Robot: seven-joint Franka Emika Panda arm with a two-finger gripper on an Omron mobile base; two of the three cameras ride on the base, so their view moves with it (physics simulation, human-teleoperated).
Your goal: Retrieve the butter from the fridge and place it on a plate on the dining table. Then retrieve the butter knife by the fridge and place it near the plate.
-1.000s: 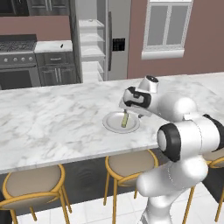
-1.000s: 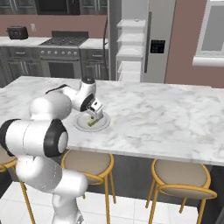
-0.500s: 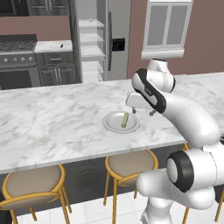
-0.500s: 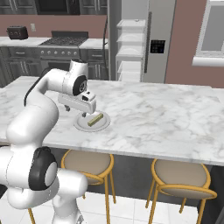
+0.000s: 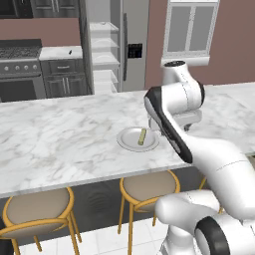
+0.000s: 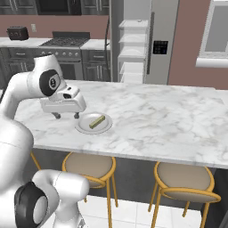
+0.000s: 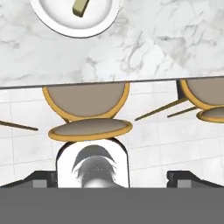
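Note:
The butter [image 6: 97, 121] is a small pale stick lying on the round light-grey plate [image 6: 84, 128] near the front edge of the marble dining table [image 6: 169, 120]. Both also show in the left base view, butter [image 5: 142, 137] on plate [image 5: 128, 142], and at the top of the hand view, butter [image 7: 81, 8] on plate [image 7: 57, 22]. My gripper [image 6: 67, 116] hangs open and empty just left of the plate, fingers pointing down, above the table. The grey fridge [image 5: 132, 45] stands open behind, its white shelves [image 5: 102, 55] showing. A thin dark sliver on the counter beside it looks like the butter knife [image 5: 71, 51].
Round tan stools [image 5: 37, 211] on golden frames stand along the table's front edge [image 7: 109, 82]. A stove [image 6: 67, 49] and dark cabinets line the back wall left of the fridge. My own white arm [image 5: 189, 134] crosses the table left of the plate.
My gripper has drawn away from above the plate, sideways and toward the table's front edge, and the arm has swung round. The butter stays on the plate.

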